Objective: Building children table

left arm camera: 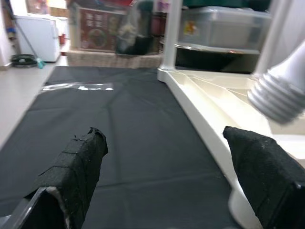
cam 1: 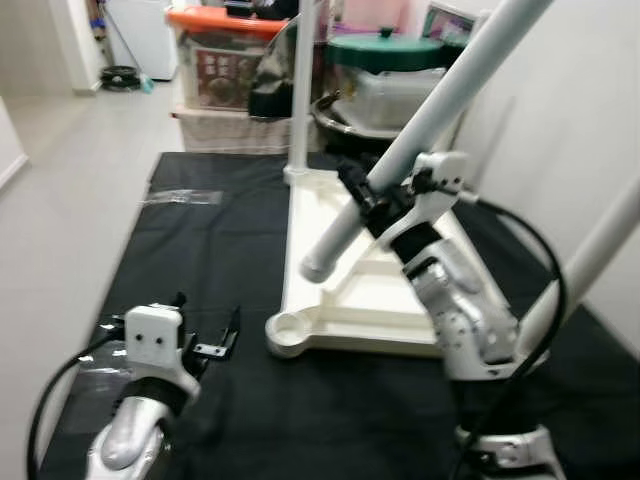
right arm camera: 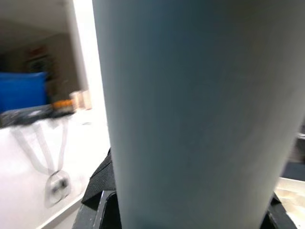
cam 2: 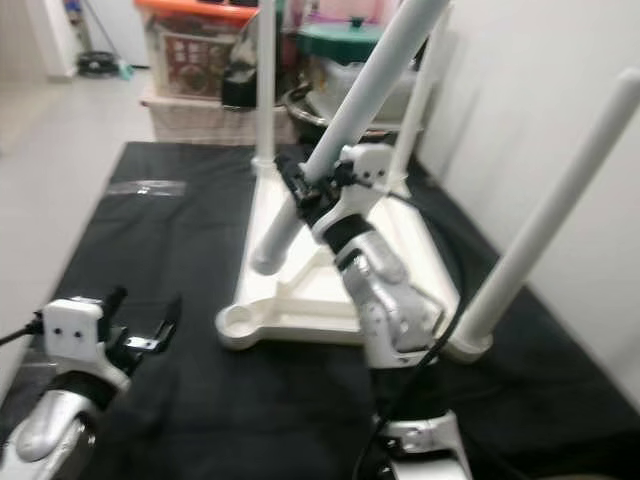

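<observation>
The white children's table top (cam 1: 370, 300) lies upside down on a black cloth (cam 1: 200, 250). One white leg (cam 1: 302, 90) stands upright in its far corner and another leg (cam 2: 550, 210) rises from the near right corner. My right gripper (cam 1: 372, 205) is shut on a third white leg (cam 1: 420, 130), held tilted over the top with its threaded end (left arm camera: 276, 98) pointing down and to the left. This leg is close up in the right wrist view (right arm camera: 190, 109). The near left corner socket (cam 1: 288, 325) is empty. My left gripper (cam 1: 208, 310) hovers open and low, just left of that socket, holding nothing.
Storage bins, one with an orange lid (cam 1: 220, 50), and a green-lidded container (cam 1: 385, 50) crowd the far edge of the cloth. A white wall runs along the right. A clear plastic bag (cam 1: 185, 197) lies on the cloth at the far left.
</observation>
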`<state>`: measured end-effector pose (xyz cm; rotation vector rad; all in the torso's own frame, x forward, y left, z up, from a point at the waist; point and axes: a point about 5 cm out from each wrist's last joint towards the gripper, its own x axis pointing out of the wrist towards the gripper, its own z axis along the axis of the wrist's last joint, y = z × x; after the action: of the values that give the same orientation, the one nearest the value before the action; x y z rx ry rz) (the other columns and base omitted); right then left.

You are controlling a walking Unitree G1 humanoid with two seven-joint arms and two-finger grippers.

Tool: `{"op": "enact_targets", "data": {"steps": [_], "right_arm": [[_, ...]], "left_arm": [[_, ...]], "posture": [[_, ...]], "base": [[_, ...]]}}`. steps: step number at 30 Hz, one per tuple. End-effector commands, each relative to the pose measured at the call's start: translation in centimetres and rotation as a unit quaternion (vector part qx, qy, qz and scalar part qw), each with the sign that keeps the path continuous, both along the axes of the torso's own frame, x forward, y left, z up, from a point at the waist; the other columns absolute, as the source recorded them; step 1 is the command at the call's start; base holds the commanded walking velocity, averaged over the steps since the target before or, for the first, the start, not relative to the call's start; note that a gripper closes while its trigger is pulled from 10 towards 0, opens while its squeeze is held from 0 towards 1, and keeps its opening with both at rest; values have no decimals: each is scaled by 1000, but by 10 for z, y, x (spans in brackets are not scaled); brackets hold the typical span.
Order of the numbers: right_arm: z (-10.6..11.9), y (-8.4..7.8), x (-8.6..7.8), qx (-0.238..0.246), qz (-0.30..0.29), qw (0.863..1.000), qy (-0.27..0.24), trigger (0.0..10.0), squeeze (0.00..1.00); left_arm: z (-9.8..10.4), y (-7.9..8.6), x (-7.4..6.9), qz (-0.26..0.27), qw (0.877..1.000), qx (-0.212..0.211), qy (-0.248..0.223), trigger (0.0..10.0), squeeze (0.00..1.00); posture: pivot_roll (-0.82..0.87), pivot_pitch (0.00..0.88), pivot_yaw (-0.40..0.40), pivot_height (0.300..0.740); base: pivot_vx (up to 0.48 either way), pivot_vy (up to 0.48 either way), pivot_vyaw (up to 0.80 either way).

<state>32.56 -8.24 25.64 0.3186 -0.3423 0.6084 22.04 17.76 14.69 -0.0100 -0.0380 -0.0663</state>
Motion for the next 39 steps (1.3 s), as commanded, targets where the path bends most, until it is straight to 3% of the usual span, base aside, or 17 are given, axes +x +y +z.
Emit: {"op": "enact_targets", "data": {"steps": [1, 8, 14, 19, 29, 37, 39], "right_arm": [[6, -3, -2, 0, 3, 1000, -12, 10000, 0], [5, -3, -2, -3, 13, 1000, -12, 10000, 0], [4, -2, -2, -32, 7, 999, -24, 10000, 0], [2, -1, -2, -22, 11, 999, -20, 10000, 0], [0, -2, 1, -24, 6, 1000, -13, 10000, 0], [0, -11, 8, -36, -20, 999, -9, 10000, 0], [-3, -22, 16, -29, -52, 998, 19, 10000, 0]], "left_arm": [[-3, -2, 0, -1, 1000, 4, 5, 10000, 0], [-4, -2, 1, -1, 1000, -3, 8, 10000, 0], [-4, -4, 2, -3, 1000, -11, 6, 10000, 0], [-4, -3, 2, -1, 1000, -10, 2, 10000, 0], [-6, -4, 3, -3, 1000, -2, 4, 10000, 0], [-8, -4, 2, -1, 1000, 5, 8, 10000, 0], [-9, -4, 2, -2, 1000, 9, 8, 10000, 0]], "posture": [[66, 0, -115, 740], [68, 0, -113, 740], [69, 0, -114, 740], [70, 0, -115, 740], [70, 0, -117, 740], [69, 0, -116, 740], [68, 0, -117, 740]], "base": [[0, 0, 0], [0, 0, 0], [0, 480, 533], [0, 0, 685], [0, 0, 0], [0, 0, 0], [0, 0, -800]]}}
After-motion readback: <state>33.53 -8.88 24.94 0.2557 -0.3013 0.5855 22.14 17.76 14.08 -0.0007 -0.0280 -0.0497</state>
